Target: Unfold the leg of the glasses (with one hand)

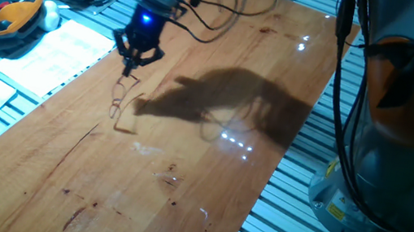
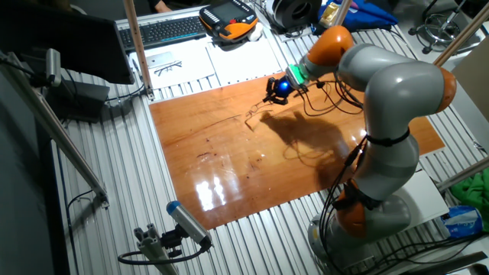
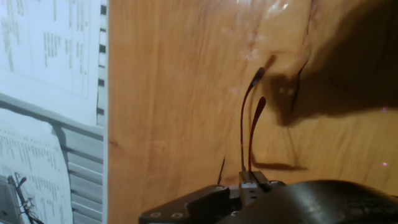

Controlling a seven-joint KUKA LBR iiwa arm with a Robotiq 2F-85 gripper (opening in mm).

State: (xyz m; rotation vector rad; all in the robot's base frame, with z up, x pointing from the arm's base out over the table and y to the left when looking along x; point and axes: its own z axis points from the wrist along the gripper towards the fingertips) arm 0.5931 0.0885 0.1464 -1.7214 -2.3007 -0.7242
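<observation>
In one fixed view, the hand (image 1: 134, 57) is hovering low over the wooden table (image 1: 206, 174), its fingers drawn close together at the top end of the glasses (image 1: 123, 102), which are trailing down from the fingertips toward the board; it seems to be pinching a part of the frame, though the wire is too thin here to be sure. To do the step well, the hand should probably be keeping a light pinch and swinging the leg away in a gentle arc, letting the frame stay clear of the wood. In the other fixed view, the hand (image 2: 276, 90) is sitting near the table's far edge, the glasses (image 2: 251, 116) showing faintly just below it. Printed papers (image 1: 45, 46) are lying off to one side, well apart, blocking nothing. In the hand view, two slim legs (image 3: 249, 127) are running straight out ahead from between the nearly closed fingertips, side by side, not yet spread.
</observation>
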